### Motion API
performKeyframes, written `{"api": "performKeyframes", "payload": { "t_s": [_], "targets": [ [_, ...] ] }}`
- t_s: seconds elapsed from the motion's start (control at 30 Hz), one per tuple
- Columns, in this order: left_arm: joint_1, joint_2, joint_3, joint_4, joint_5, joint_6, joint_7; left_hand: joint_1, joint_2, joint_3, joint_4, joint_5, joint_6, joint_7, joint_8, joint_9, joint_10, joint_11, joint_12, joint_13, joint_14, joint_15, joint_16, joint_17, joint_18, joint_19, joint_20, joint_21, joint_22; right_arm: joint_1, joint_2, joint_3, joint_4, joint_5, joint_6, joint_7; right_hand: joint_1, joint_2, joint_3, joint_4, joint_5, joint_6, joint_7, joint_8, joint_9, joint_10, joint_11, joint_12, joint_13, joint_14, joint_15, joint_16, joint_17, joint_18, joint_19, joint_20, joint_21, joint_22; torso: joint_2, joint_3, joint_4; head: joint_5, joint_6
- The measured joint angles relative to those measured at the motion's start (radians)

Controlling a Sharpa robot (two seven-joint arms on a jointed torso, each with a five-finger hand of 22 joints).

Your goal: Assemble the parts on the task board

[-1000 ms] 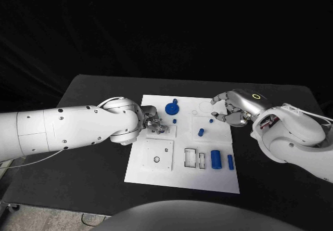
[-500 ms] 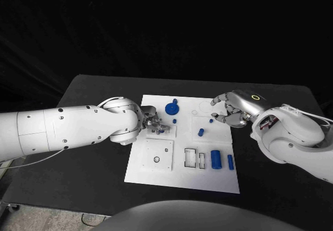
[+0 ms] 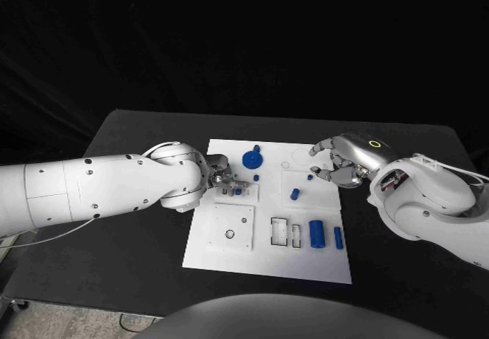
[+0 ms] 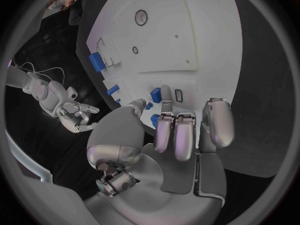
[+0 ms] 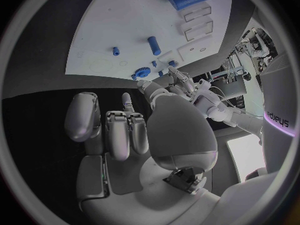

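Board [image 3: 267,261]: white plate mid-bench [image 3: 122,268]; assy judged early, most parts not yet seated.
Loose parts: big cyl [image 3: 317,234] and slim cyl [image 3: 338,238] lie flat nr board's right edge, beside empty slots [image 3: 279,231]. Peg [image 3: 295,193] mid-board, gear pc [image 3: 251,155] nr far edge.
Left hand [image 3: 226,181]: fingers beside small blue part [image 3: 239,189] in a pad at board's left side; wrist view shows the blue pc at the fingertips [image 4: 164,97].
Right hand [image 3: 341,162]: fingers curled in, holds nothing, off board's far right corner.
Left to do: cyls, peg, gear – judgement only.
Change vs 1 s ago: left fingers moved slightly; right hand shifted slightly; board parts unmoved.
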Motion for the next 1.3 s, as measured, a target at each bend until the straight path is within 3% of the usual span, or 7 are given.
{"api": "performKeyframes", "payload": {
  "t_s": [0.17, 0.43, 0.53, 0.63, 0.87, 1.07, 1.3],
  "targets": [
    [0.000, 0.000, 0.000, -0.001, 0.000, -0.008, 0.006, 0.008, 0.008, -0.007, -0.004, 0.032, -0.002, -0.002, 0.005, 0.012, 0.000, 0.000, 0.000, 0.000, 0.000, 0.000, 0.000, 0.000, 0.000, 0.004, -0.004, 0.000, 0.000, 0.000, 0.000, 0.000, -0.001, 0.001, 0.000, 0.000, 0.000, 0.000, 0.003, -0.003, 0.000, 0.003, -0.003, 0.000, -0.001, 0.000, 0.000, 0.000, 0.000, 0.000, 0.000, 0.000, 0.000, 0.000, 0.000, 0.000, -0.004, 0.000, 0.000, 0.0000, -0.0001, 0.001, 0.000],
    [0.006, -0.027, 0.006, 0.027, 0.001, -0.036, 0.014, 0.045, 0.003, -0.024, -0.002, 0.039, 0.004, -0.007, 0.027, 0.034, -0.002, -0.006, 0.017, 0.000, 0.000, 0.000, 0.000, 0.000, 0.000, 0.024, -0.013, 0.013, 0.000, 0.000, -0.002, 0.000, -0.001, 0.001, -0.002, 0.000, 0.000, 0.000, 0.003, -0.003, 0.000, 0.003, -0.003, 0.000, -0.002, 0.000, 0.000, 0.000, 0.000, 0.000, 0.000, 0.000, 0.000, 0.000, 0.000, 0.000, -0.004, 0.000, 0.000, -0.0001, -0.0001, 0.003, 0.000],
    [0.034, -0.049, 0.012, 0.046, 0.001, -0.043, 0.015, 0.086, -0.009, -0.034, -0.012, 0.039, 0.003, -0.008, 0.036, 0.048, -0.003, -0.012, 0.027, 0.000, 0.000, -0.007, 0.000, 0.000, 0.000, 0.033, -0.015, 0.024, 0.000, 0.000, -0.003, 0.000, -0.002, 0.001, -0.003, 0.000, 0.000, 0.000, 0.003, -0.003, 0.000, 0.003, -0.003, 0.000, -0.003, 0.000, 0.000, 0.000, 0.000, 0.000, 0.000, 0.000, 0.000, 0.000, 0.000, 0.000, -0.004, 0.001, 0.000, 0.0000, -0.0007, 0.001, 0.000],
    [0.084, -0.075, 0.017, 0.063, 0.000, -0.044, 0.015, 0.140, -0.026, -0.040, -0.026, 0.015, -0.002, -0.012, 0.040, 0.058, -0.002, -0.013, 0.037, 0.000, 0.001, -0.010, 0.000, 0.000, 0.000, 0.047, -0.022, 0.037, 0.000, 0.000, -0.002, 0.000, -0.004, 0.002, -0.003, 0.000, 0.000, 0.000, 0.003, -0.003, 0.000, 0.003, -0.003, 0.000, -0.005, 0.000, 0.000, 0.000, 0.000, 0.000, 0.000, 0.000, 0.000, 0.000, 0.000, 0.000, -0.003, 0.001, 0.000, 0.0004, -0.0012, 0.001, 0.000],
    [0.176, -0.099, 0.020, 0.061, -0.009, 0.007, -0.005, 0.152, -0.038, -0.077, -0.005, -0.094, 0.006, -0.020, 0.054, 0.079, -0.002, -0.020, 0.039, 0.000, 0.000, -0.014, 0.000, 0.000, 0.000, 0.054, -0.025, 0.048, 0.000, 0.000, 0.005, 0.000, -0.011, 0.004, -0.002, 0.000, 0.000, 0.000, 0.003, -0.003, -0.005, 0.003, -0.003, 0.000, -0.006, 0.000, 0.000, 0.000, 0.000, 0.000, 0.000, 0.000, 0.000, 0.000, 0.000, 0.000, -0.003, 0.001, 0.000, 0.0012, -0.0010, 0.000, 0.000],
    [0.198, -0.072, 0.020, 0.010, -0.020, 0.088, -0.025, 0.153, -0.021, -0.096, -0.005, -0.104, 0.013, -0.026, 0.096, 0.132, -0.003, -0.026, 0.039, 0.000, 0.001, -0.020, 0.000, 0.000, 0.000, 0.054, -0.025, 0.048, 0.000, 0.000, 0.011, 0.000, -0.015, 0.008, -0.001, 0.001, 0.000, 0.000, 0.005, 0.000, -0.004, 0.003, -0.003, 0.000, -0.007, 0.000, 0.000, 0.000, 0.000, 0.000, 0.000, 0.000, 0.000, 0.000, 0.000, 0.000, -0.003, 0.001, 0.000, -0.0001, -0.0002, 0.000, 0.000],
    [0.200, -0.020, 0.011, -0.079, -0.028, 0.155, -0.037, 0.157, -0.017, -0.109, -0.004, -0.104, -0.001, -0.027, 0.096, 0.146, -0.002, -0.027, 0.039, 0.000, 0.000, -0.022, 0.000, 0.000, 0.000, 0.054, -0.025, 0.044, 0.000, 0.000, 0.010, 0.000, -0.022, 0.012, -0.001, 0.003, 0.000, 0.000, 0.006, 0.000, -0.004, 0.003, -0.003, 0.000, -0.008, 0.000, 0.000, 0.000, 0.000, 0.000, 0.000, 0.000, 0.000, 0.000, 0.000, 0.000, -0.003, 0.000, 0.000, -0.0009, 0.0002, 0.002, 0.000]
  ]
}}
